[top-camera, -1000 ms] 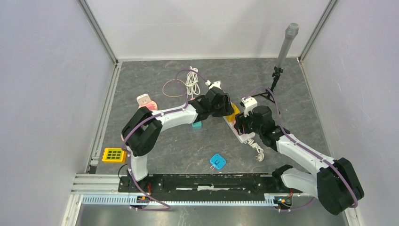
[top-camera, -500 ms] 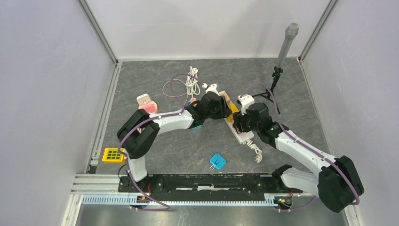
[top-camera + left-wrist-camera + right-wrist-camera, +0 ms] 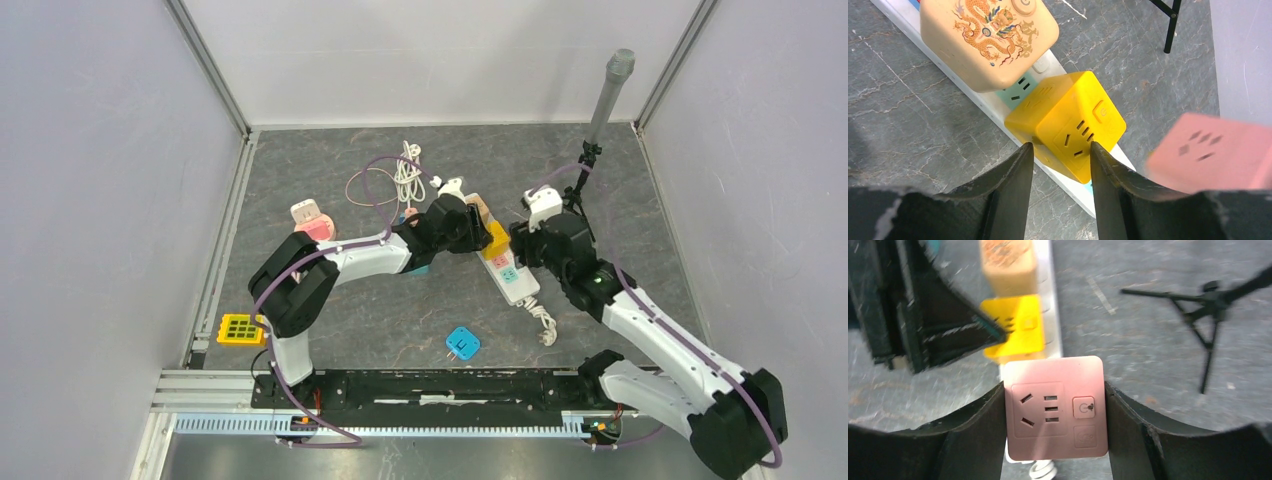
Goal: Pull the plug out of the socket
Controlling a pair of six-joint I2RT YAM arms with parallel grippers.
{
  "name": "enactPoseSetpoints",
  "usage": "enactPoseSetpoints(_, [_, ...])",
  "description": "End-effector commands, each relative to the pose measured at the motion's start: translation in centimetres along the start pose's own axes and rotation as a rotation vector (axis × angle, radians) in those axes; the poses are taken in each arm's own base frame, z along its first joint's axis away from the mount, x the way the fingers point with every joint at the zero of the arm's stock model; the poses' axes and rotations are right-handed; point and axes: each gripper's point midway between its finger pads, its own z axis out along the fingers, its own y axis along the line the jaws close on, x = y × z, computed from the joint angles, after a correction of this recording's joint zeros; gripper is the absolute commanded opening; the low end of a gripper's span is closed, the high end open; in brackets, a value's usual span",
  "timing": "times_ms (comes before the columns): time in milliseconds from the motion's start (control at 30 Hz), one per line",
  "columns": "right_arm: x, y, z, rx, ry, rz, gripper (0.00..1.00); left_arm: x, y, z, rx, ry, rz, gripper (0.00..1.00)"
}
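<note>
Left fingers (image 3: 1013,180) are clamped on the yellow plug (image 3: 1068,125), which sits in the white strip (image 3: 510,270) on the desk (image 3: 360,310). Right fingers (image 3: 975,430) grip the pink plug (image 3: 1055,407), held above the strip, out of its socket

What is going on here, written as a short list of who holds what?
Left hand: closed around the yellow plug, which sits on the power strip
Right hand: gripping the pink plug, apparently lifted off the strip
Also plugged in: beige dragon-print plug, beside the yellow one
Lying loose: blue plug
</note>
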Motion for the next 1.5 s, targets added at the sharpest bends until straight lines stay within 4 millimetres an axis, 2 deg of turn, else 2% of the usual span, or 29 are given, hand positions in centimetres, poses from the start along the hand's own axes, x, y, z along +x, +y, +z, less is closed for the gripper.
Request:
enactPoseSetpoints(0, [-3.5, -5.4, -2.4, 0.244, -0.09, 0.053, 0.0, 4.7, 5.3, -1.2, -0.158, 0.195, 0.12, 0.53])
enactPoseSetpoints(100, [-1.9, -8.0, -2.9, 0.367, -0.046, 0.091, 0.0, 3.7, 2.9, -1.8, -0.076, 0.205, 0.125, 0.57])
enactPoseSetpoints(167, [-0.7, -8.8, -3.0, 0.402, -0.021, 0.125, 0.0, 3.0, 0.9, -2.6, -0.006, 0.244, 0.122, 0.64])
enactPoseSetpoints(267, [1.0, -9.3, -2.8, 0.423, 0.007, 0.172, 0.0, 1.0, -1.4, -4.3, 0.069, 0.262, 0.13, 0.79])
enactPoseSetpoints(400, [3.4, -10.0, -2.5, 0.437, 0.049, 0.222, 0.0, -1.3, -3.5, -6.8, 0.122, 0.212, 0.179, 0.91])
enactPoseSetpoints(600, [5.7, -10.2, -1.3, 0.353, 0.059, 0.335, 0.06, -2.5, -4.9, -9.5, 0.177, 0.181, 0.205, 1.0])
enactPoseSetpoints(733, [5.8, -10.8, -0.7, 0.302, 0.021, 0.415, 0.08, -3.0, -5.5, -11.1, 0.213, 0.152, 0.212, 1.0])
enactPoseSetpoints(967, [4.8, -12.0, 0.9, 0.159, -0.092, 0.575, 0.16, -3.5, -5.7, -12.8, 0.232, 0.114, 0.237, 1.0])
enactPoseSetpoints(1167, [6.8, -12.6, 2.2, 0.089, -0.025, 0.646, 0.24, -3.9, -5.2, -13.7, 0.214, 0.086, 0.252, 1.0])
enactPoseSetpoints(1233, [7.8, -13.4, 2.0, 0.125, 0.001, 0.672, 0.33, -4.0, -5.2, -13.8, 0.21, 0.082, 0.255, 1.0])
enactPoseSetpoints(1300, [8.2, -14.3, 1.7, 0.182, 0.012, 0.685, 0.58, -4.1, -5.2, -13.9, 0.21, 0.078, 0.256, 1.0])
enactPoseSetpoints(1367, [8.2, -15.1, 1.3, 0.232, 0.007, 0.678, 0.74, -4.2, -5.2, -14.0, 0.209, 0.074, 0.255, 1.0])
enactPoseSetpoints(1467, [8.0, -16.1, 0.4, 0.301, -0.008, 0.658, 0.85, -4.4, -5.1, -13.9, 0.198, 0.07, 0.249, 1.0])
